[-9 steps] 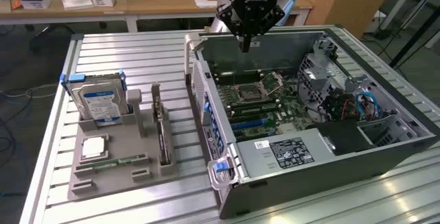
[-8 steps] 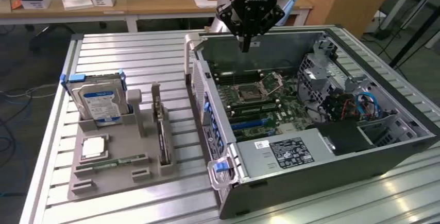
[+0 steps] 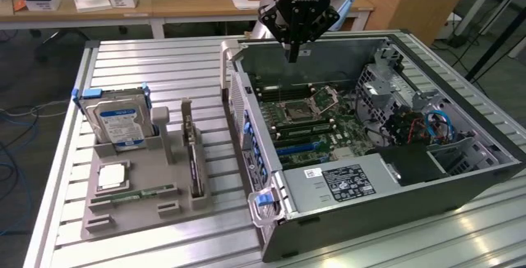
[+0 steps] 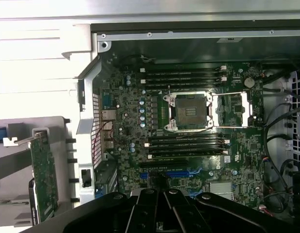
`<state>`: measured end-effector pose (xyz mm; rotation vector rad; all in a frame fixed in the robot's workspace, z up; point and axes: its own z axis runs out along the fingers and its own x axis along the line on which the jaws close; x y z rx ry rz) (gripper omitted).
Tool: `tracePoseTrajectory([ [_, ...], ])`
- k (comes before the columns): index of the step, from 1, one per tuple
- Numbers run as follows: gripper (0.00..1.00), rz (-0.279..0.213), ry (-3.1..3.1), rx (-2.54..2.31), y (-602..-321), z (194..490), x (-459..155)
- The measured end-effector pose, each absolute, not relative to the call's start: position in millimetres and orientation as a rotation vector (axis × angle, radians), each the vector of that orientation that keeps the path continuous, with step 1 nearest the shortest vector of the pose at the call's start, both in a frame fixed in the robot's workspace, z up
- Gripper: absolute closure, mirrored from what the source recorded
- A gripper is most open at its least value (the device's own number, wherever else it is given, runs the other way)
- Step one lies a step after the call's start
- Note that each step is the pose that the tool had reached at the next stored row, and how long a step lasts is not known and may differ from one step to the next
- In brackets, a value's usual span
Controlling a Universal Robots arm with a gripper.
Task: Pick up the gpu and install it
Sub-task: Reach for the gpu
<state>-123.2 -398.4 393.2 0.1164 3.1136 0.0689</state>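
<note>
And here we have the gripper [image 3: 292, 55], fingers pressed together into a single narrow tip, pinching nothing at all. It hangs empty over the open computer case [image 3: 246, 117]. We see the arm coming straight down from above at the far side of the case, the black wrist pointing vertically at the motherboard [image 3: 321, 126], the tip just above the level of the case's rim and touching nothing. From the wrist view we look down past the closed gripper [image 4: 160, 194] onto the board, with the bare processor socket [image 4: 188, 109] and its raised metal frame in the middle and rows of black memory slots on either side. Now, the gpu [image 3: 194, 157]: it stands on its edge in the grey holder [image 3: 132, 219] on the table [image 3: 148, 64], on the exterior view's left of the case, its metal bracket at the far end, well apart from the gripper. In the wrist view we catch the gpu [image 4: 43, 174] outside the case wall, green board showing. Sharing the holder with it are an upright hard drive [image 3: 119, 123] and a memory stick [image 3: 135, 192] lying flat.
</note>
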Motion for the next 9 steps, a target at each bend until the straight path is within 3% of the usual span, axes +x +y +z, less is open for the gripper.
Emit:
tracePoseTrajectory([
  [9, 0.89, 0.069, 3.114, 0.117, -398.4, 393.0, -125.1],
])
